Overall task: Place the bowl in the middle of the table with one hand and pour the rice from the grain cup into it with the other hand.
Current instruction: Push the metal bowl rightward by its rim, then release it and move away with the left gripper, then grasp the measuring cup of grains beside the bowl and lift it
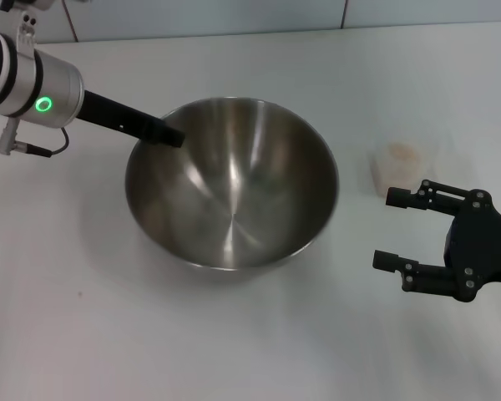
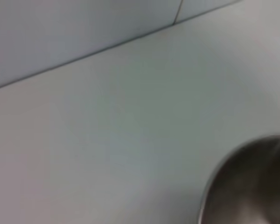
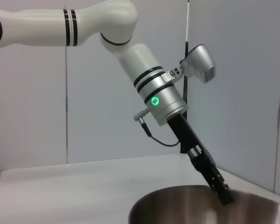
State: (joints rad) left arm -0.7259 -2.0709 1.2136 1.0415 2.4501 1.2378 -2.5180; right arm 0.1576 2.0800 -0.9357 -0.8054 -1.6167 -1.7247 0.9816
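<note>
The large shiny steel bowl (image 1: 232, 192) stands upright on the white table (image 1: 234, 351), near its middle, and looks bare inside. My left gripper (image 1: 169, 134) reaches in from the far left and is opening at the bowl's far-left rim; the right wrist view shows this gripper (image 3: 222, 195) at the bowl (image 3: 196, 205) edge. The small translucent grain cup (image 1: 402, 165) stands to the right of the bowl with pale rice (image 1: 401, 153) inside. My right gripper (image 1: 387, 230) hovers open just in front of the cup, apart from it. Part of the bowl (image 2: 252, 191) shows in the left wrist view.
A pale wall (image 1: 234, 17) meets the table's far edge behind the bowl. Bare tabletop lies in front of the bowl and to its left. The left arm (image 1: 33, 79) slants down from the upper left.
</note>
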